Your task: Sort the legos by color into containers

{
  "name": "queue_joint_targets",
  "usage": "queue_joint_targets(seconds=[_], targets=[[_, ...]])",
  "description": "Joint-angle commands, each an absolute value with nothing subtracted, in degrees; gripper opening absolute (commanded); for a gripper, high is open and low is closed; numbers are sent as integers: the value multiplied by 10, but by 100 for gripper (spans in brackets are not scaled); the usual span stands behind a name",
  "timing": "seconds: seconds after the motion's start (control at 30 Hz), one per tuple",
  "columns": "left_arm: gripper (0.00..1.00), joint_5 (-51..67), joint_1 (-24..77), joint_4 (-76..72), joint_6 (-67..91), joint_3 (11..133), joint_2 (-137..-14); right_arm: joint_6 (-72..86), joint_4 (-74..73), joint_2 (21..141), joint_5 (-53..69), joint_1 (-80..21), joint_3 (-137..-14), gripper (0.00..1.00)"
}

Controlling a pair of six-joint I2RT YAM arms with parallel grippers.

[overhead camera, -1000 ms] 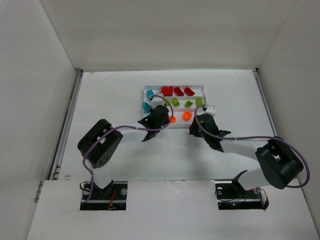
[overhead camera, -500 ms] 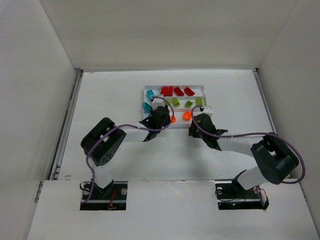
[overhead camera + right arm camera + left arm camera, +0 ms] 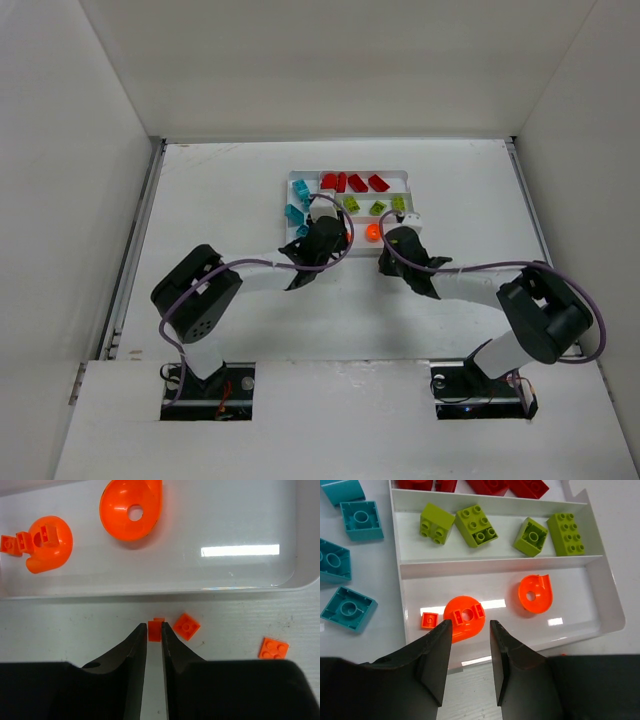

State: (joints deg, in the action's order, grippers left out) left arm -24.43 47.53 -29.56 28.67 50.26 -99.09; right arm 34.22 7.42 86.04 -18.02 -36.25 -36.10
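The white tray (image 3: 400,172) holds red legos (image 3: 350,182) in the far long section and lime green ones (image 3: 477,526) in the middle one. Two orange round pieces (image 3: 465,617) (image 3: 535,594) and a tiny orange plate (image 3: 428,620) lie in the near one. Teal legos (image 3: 360,520) lie in the short-side section. My left gripper (image 3: 470,625) is open and empty over the tray's near rim. My right gripper (image 3: 154,629) is shut on a tiny orange lego (image 3: 155,631) at table level just outside that rim.
Two more tiny orange plates (image 3: 186,626) (image 3: 273,648) lie on the table beside the right gripper, outside the tray's near wall (image 3: 150,592). White enclosure walls stand on the left, right and back sides of the table (image 3: 220,200).
The left gripper has edged slightly right along the tray's near section. The right gripper has stayed at the tray's near rim, its arm shifting a little.
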Motion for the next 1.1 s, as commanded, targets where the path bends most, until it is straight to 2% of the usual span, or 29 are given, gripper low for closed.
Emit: queue_joint_targets(seconds=[0.0,0.17,0.63,0.97,1.07], targets=[[33,-259,480,-323,269,496,-953,335,71,859,-192,-373,-385,22],[33,-257,486,-323,267,493,-933,337,67,845,-192,-373,-382,17],[34,-234,538,-311,278,456,-880,335,63,732,-186,-344,-377,16],[39,-199,623,-299,289,510,-956,323,75,835,-185,-265,-454,17],[39,-194,634,-299,286,532,-989,326,85,845,-189,-254,-458,23]])
